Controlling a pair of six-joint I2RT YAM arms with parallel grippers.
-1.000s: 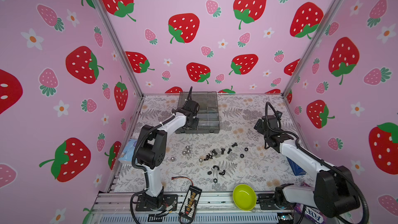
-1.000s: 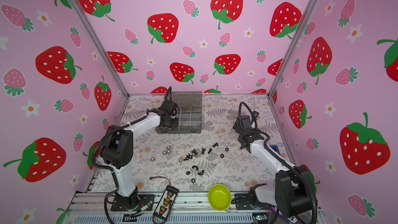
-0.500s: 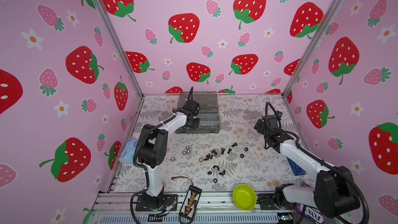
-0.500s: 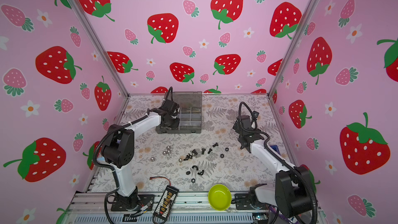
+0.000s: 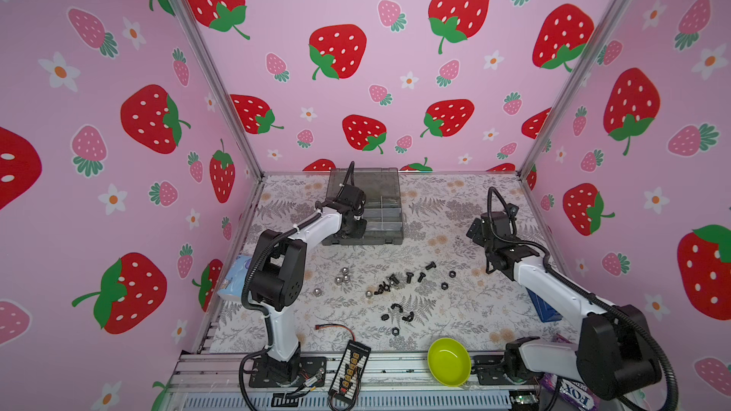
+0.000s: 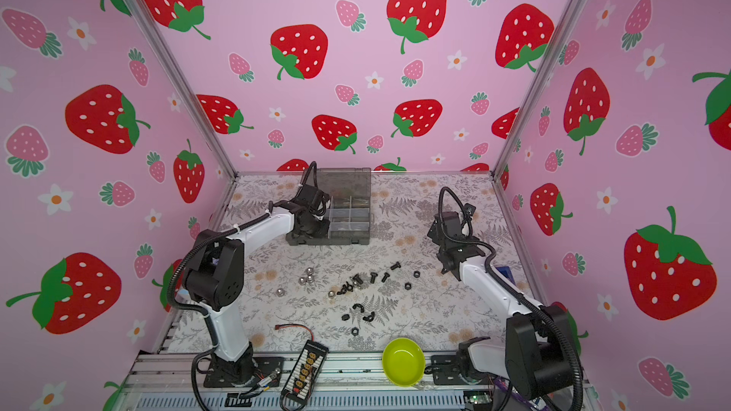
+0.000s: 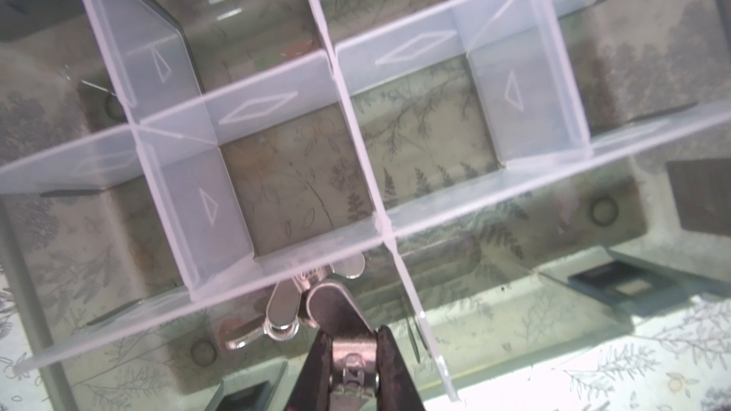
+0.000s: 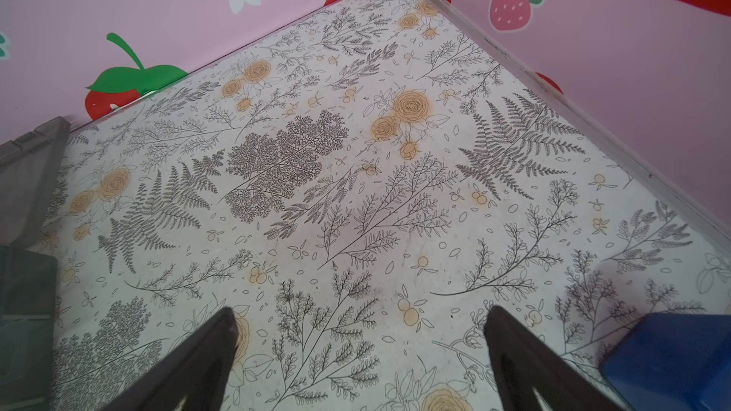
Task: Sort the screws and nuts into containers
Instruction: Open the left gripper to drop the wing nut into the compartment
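Observation:
The smoky-grey organizer box stands at the back with its lid up. My left gripper hangs over the box's near-left containers, shut on a silver winged nut. Another silver winged nut lies beside it in the compartment below. Black screws, silver round nuts and black nuts lie scattered mid-table in both top views. To the right of the box my right gripper hovers open over bare mat, nothing between its fingers.
A lime-green bowl and a connector board with a red-and-black wire sit at the front edge. A blue box lies by the right arm. A pale blue object rests against the left wall.

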